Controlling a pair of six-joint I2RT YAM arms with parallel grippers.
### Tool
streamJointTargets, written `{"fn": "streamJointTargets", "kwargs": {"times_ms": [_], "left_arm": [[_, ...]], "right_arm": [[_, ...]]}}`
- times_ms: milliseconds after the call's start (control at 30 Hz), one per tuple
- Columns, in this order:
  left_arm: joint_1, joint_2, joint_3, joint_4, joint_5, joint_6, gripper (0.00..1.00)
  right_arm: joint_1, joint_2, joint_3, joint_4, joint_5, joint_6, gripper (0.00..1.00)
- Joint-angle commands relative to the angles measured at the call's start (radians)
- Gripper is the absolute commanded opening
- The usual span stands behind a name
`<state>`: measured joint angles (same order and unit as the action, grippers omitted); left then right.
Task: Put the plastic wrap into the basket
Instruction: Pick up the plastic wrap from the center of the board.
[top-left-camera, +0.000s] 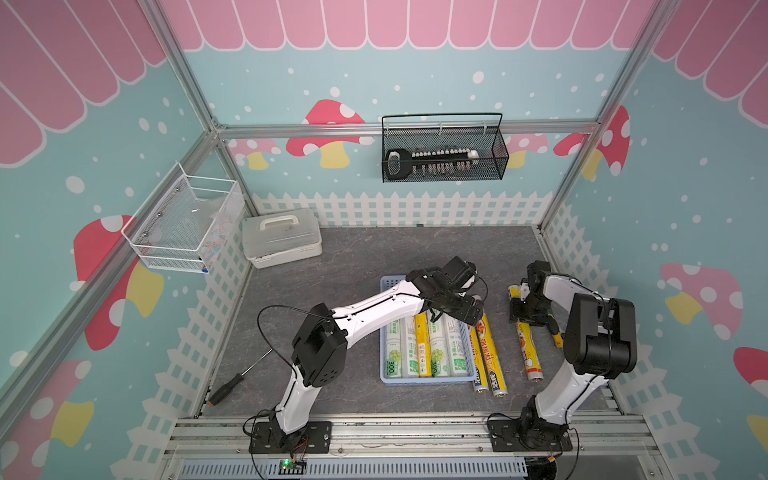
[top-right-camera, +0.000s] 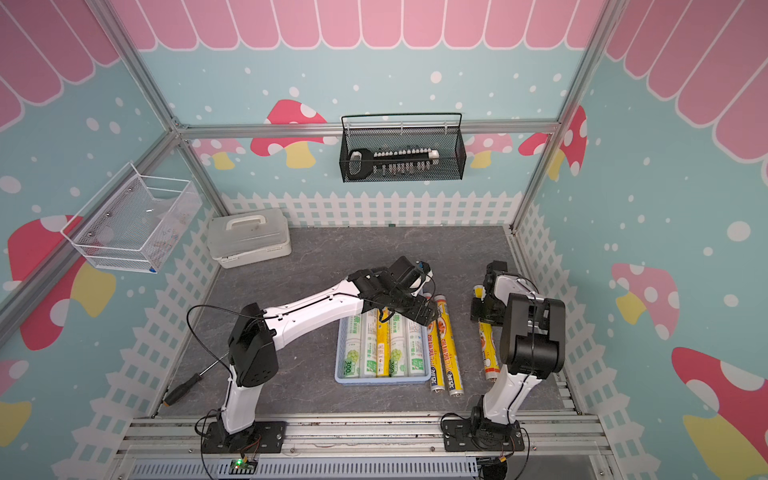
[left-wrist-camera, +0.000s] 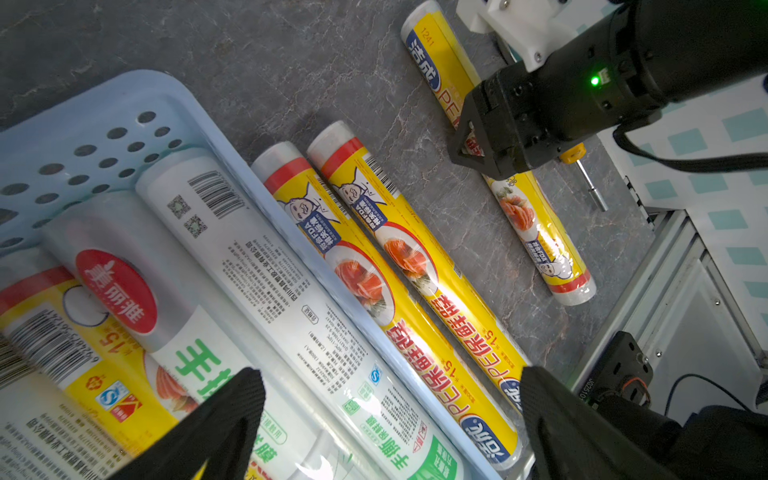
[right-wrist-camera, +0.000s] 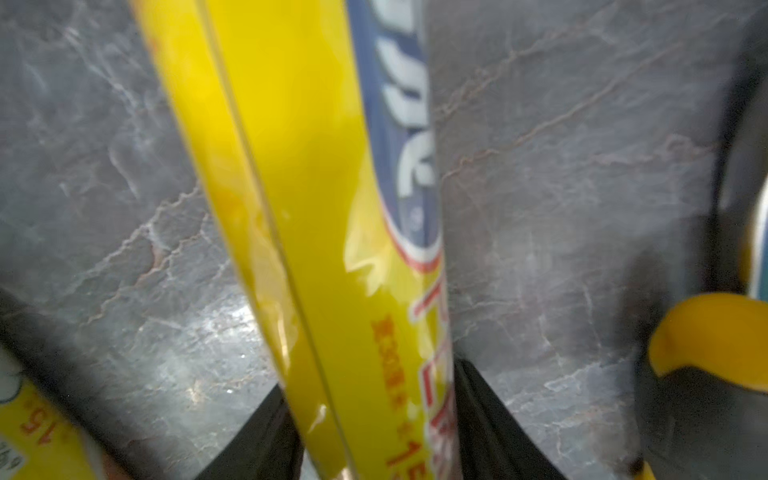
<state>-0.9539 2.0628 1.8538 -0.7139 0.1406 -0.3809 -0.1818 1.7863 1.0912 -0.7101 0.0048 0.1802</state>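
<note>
The light blue basket (top-left-camera: 428, 380) (top-right-camera: 382, 380) (left-wrist-camera: 124, 95) holds several plastic wrap rolls (top-left-camera: 436, 349) (left-wrist-camera: 257, 257), white with green labels and one yellow. Two yellow rolls (top-left-camera: 485, 359) (left-wrist-camera: 415, 257) lie on the table against its right side. A third yellow roll (top-left-camera: 525, 347) (left-wrist-camera: 536, 232) (right-wrist-camera: 324, 208) lies farther right, and my right gripper (top-left-camera: 530, 312) (left-wrist-camera: 473, 145) (right-wrist-camera: 374, 436) is closing on it near its far end. My left gripper (top-left-camera: 457, 311) (left-wrist-camera: 388, 374) hangs open above the basket's far right part, with nothing between its fingers.
A yellow-handled screwdriver (top-left-camera: 555, 332) lies just right of the third yellow roll. A black screwdriver (top-left-camera: 237, 382) is at the table's left front. A white lidded box (top-left-camera: 282, 237) stands at the back left. On the walls hang a black mesh basket (top-left-camera: 442, 153) and a white one (top-left-camera: 183, 224).
</note>
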Motion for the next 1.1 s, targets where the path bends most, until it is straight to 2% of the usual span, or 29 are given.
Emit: {"fn": "streamJointTargets", "kwargs": {"times_ms": [0,167,300,467,600,667,900,1067], "left_arm": [[0.003,-0.053,-0.015,-0.005,-0.026,0.018,0.99],[0.005,-0.061,-0.028,-0.005,-0.039,0.018,0.99],[0.006,-0.069,-0.028,-0.001,-0.06,0.013,0.99],[0.009,-0.112,-0.057,0.012,-0.16,0.007,0.99],[0.019,-0.179,-0.135,0.057,-0.247,-0.015,0.99],[0.029,-0.215,-0.174,0.079,-0.277,-0.028,0.99],[0.089,-0.313,-0.291,0.124,-0.359,-0.095,0.99],[0.138,-0.403,-0.405,0.161,-0.424,-0.159,0.99]], "right_arm": [[0.008,0.041,-0.017,-0.056,0.008,-0.019,0.52],[0.017,0.018,0.003,-0.059,-0.035,-0.027,0.42],[0.045,-0.038,0.038,-0.091,-0.018,-0.028,0.36],[0.058,-0.163,0.054,-0.14,0.011,-0.013,0.3],[0.068,-0.292,0.059,-0.177,0.001,-0.002,0.29],[0.07,-0.361,0.054,-0.181,-0.07,0.016,0.28],[0.105,-0.553,0.0,-0.091,-0.448,0.176,0.28],[0.195,-0.579,-0.023,0.001,-0.554,0.308,0.27]]}}
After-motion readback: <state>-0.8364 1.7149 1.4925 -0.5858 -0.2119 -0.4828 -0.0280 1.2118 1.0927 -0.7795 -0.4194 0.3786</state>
